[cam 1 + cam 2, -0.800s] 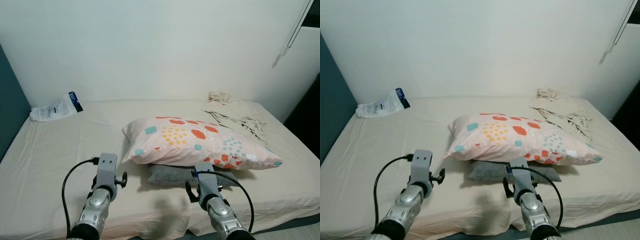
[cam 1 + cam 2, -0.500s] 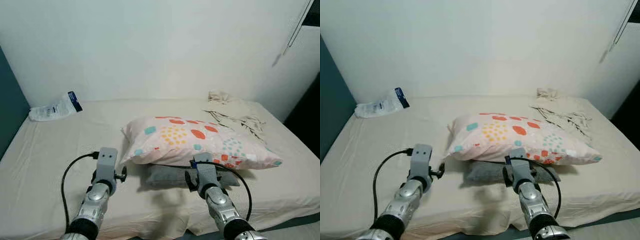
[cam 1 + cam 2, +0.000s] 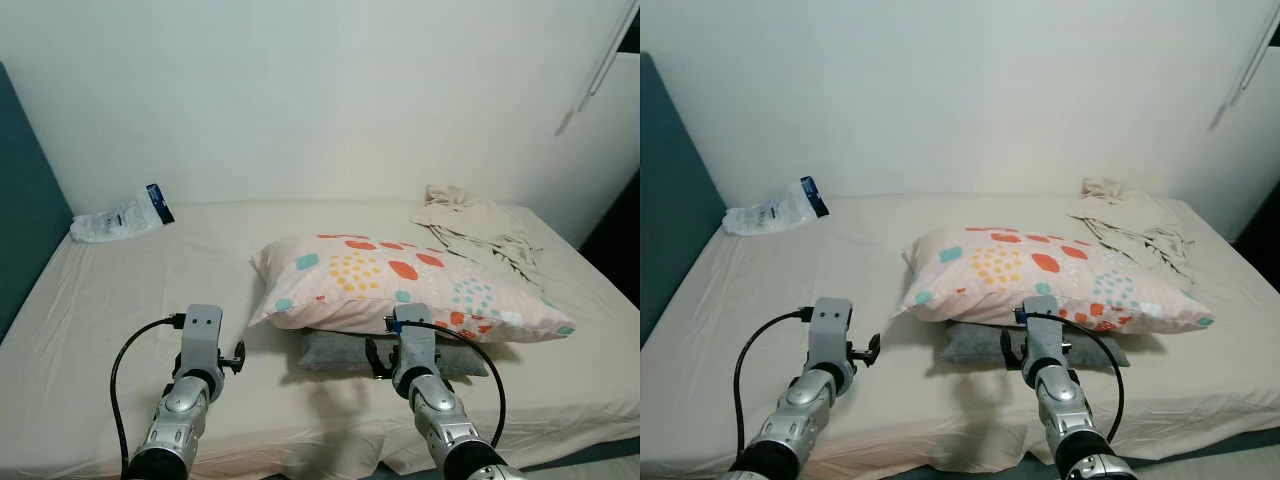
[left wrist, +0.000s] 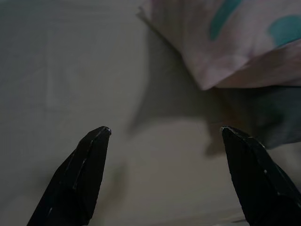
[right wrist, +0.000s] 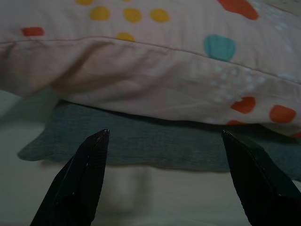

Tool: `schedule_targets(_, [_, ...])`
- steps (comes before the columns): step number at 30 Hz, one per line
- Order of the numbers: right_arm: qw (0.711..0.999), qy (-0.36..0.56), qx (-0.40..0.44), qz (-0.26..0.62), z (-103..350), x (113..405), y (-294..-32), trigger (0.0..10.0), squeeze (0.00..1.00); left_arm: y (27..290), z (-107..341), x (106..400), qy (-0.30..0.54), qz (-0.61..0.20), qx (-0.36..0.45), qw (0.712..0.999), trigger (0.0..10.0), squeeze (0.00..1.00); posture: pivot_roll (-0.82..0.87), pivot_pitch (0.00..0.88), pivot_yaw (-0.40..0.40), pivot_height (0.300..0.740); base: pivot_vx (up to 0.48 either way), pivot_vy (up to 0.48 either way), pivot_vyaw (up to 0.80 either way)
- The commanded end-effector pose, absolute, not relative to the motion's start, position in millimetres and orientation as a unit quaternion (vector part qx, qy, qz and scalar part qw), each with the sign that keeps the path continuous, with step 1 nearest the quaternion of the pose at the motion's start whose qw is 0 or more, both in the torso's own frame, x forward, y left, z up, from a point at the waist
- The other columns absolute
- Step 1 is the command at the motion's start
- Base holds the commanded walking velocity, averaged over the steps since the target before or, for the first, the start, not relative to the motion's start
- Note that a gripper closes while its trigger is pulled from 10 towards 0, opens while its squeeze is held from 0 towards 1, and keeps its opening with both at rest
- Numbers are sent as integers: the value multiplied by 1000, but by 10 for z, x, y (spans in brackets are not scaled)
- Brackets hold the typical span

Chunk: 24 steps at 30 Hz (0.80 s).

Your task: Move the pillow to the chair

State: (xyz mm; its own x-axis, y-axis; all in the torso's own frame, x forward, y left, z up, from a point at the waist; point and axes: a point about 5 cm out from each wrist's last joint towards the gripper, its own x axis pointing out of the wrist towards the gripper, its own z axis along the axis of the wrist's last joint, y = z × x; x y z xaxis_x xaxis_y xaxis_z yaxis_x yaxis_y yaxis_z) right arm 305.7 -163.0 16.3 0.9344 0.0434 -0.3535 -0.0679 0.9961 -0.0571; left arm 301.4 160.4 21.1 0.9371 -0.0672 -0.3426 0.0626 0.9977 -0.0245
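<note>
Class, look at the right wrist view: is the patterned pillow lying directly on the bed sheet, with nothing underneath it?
No, the pillow rests on a grey cloth that lies between it and the bed sheet.

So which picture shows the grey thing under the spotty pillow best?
The right wrist view: the grey cloth stretches wide beneath the pillow, close up. The eye views show a thin grey strip partly behind the right arm; the left wrist view catches one dark corner.

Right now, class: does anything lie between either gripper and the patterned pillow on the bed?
Only the edge of a grey cushion does, at the right gripper. Both grippers, left and right, are open and face the pillow, the left one across bare sheet. The grey cushion lies beneath it, its front edge sticking out.
</note>
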Motion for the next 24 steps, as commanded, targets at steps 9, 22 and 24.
schedule_targets(9, [981, 191, -38, 8, 145, 3055, -1719, 10000, 0, 1535, 171, 3055, 203, -54, 24, 977, 10000, 0, -34, 0, -36, 740, 0, 0, 0])
schedule_targets(22, [978, 200, -54, 23, 138, 3073, -1640, 10000, 0, 1524, 181, 3065, 200, -60, 0, 978, 10000, 0, -16, 0, -60, 740, 0, 0, 0])
schedule_targets(24, [978, 198, -57, 23, 145, 3081, -1628, 10000, 0, 1530, 191, 3077, 198, -55, 14, 979, 10000, 0, 15, 0, -92, 740, 0, 0, 0])
